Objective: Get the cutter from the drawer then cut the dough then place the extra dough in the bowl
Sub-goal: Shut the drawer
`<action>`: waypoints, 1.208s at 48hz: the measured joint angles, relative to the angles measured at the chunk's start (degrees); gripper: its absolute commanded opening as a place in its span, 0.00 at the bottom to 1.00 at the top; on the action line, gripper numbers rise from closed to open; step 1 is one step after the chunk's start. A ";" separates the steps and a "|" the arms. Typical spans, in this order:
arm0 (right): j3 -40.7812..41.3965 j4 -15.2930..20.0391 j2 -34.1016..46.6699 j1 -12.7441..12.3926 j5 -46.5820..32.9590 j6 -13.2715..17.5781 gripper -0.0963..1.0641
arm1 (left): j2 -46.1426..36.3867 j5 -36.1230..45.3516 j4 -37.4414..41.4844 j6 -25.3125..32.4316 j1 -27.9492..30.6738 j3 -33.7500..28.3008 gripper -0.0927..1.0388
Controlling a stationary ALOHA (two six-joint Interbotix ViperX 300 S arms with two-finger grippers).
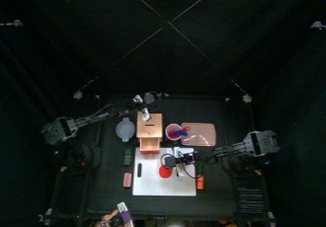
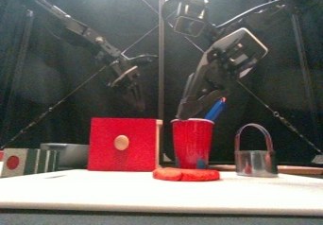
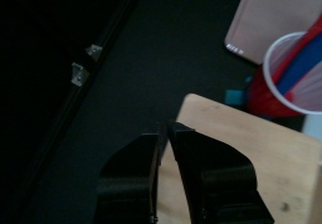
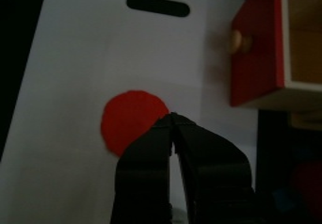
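Shutting the drawer is the step in hand, judging by how things lie. The cutter (image 2: 255, 151) is already out of the drawer and stands upright at the lower right of the front view, wire handle up, to the right of the red cup (image 2: 194, 142). The dough (image 4: 132, 122) lies as a whole red disc at the lower left of the right wrist view, on the white cutting board (image 4: 75, 68), and shows no cut.

The right gripper (image 4: 172, 117) hovers over the disc's edge with its jaws pressed together and nothing between them. The left gripper (image 3: 165, 129), jaws also pressed together and empty, hangs over the top of the wooden box (image 3: 251, 143). The box's red drawer front (image 2: 124, 144) fills the centre left of the front view.

The next move probably calls for the right jaws to shift across to the wooden box and push its drawer shut. After the cut, the leftover ring would go to the blue-grey bowl (image 1: 124, 128), at centre left of the top view beside the box. The pink tray (image 3: 270, 21), at the upper right of the left wrist view, plays no part.

No brand, label or writing can be read on any of these things.
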 measured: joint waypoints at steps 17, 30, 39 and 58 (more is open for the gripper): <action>-10.63 -4.13 11.78 -0.79 -0.09 0.44 0.13 | 11.60 12.83 1.41 6.15 5.45 -10.28 0.60; -17.49 -6.06 17.14 -4.04 1.23 0.26 0.13 | 14.06 14.94 1.85 7.91 5.36 -10.37 0.59; -20.74 -7.73 20.13 -7.29 1.41 0.00 0.13 | 15.21 14.06 1.76 8.88 5.27 -10.37 0.59; -25.49 -9.49 21.36 -11.07 4.31 0.26 0.13 | 15.29 12.04 0.88 9.23 5.19 -10.37 0.59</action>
